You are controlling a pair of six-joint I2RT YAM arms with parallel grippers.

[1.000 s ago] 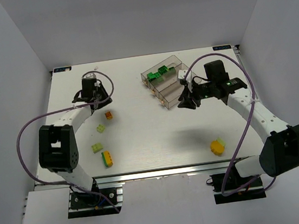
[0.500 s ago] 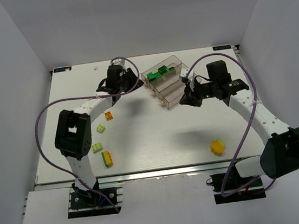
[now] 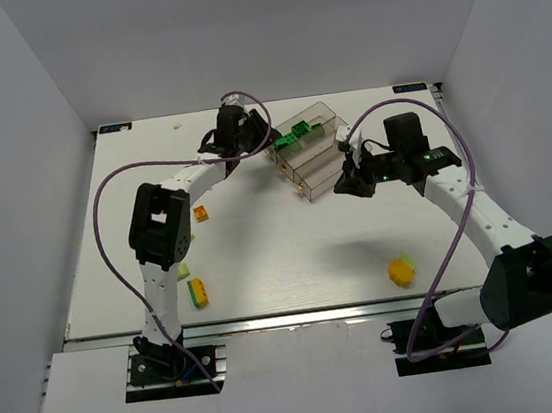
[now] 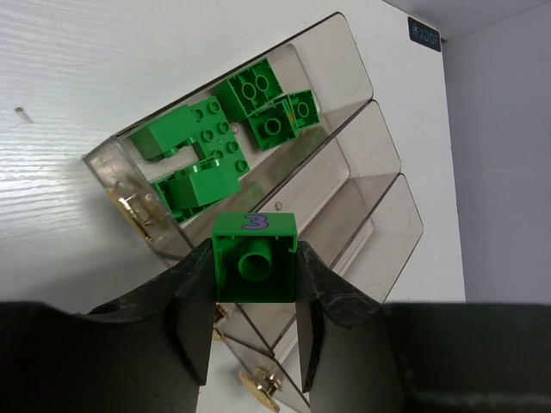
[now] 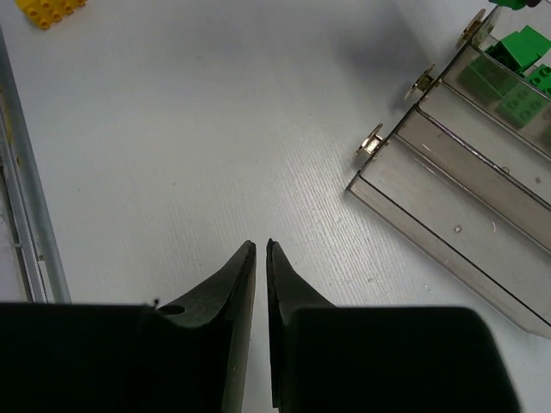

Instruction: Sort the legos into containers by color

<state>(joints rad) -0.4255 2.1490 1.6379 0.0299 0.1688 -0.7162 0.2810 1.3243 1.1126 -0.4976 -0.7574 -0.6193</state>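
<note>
My left gripper (image 4: 255, 251) is shut on a dark green lego (image 4: 255, 268) with a purple "3" written on it. It hangs over the near end of the containers (image 4: 372, 101), three clear brownish troughs joined side by side. Several dark green legos (image 4: 225, 138) lie in the outer trough; the other two troughs look bare. In the top view the left gripper (image 3: 253, 137) is at the left end of the containers (image 3: 320, 173). My right gripper (image 5: 260, 246) is shut with nothing in it, above the bare table beside the containers (image 5: 448, 225).
Loose legos lie on the table: an orange one (image 3: 199, 213), a pale yellow-green one (image 3: 181, 271) half behind the left arm, a green-orange-yellow stack (image 3: 198, 293) and a yellow one (image 3: 401, 271), also the yellow lego (image 5: 52, 9). A metal rail (image 5: 21, 224) edges the table.
The left arm swung from the far left of the table rightward to the containers, carrying the green lego. The right gripper closed from open and stayed beside the containers.
</note>
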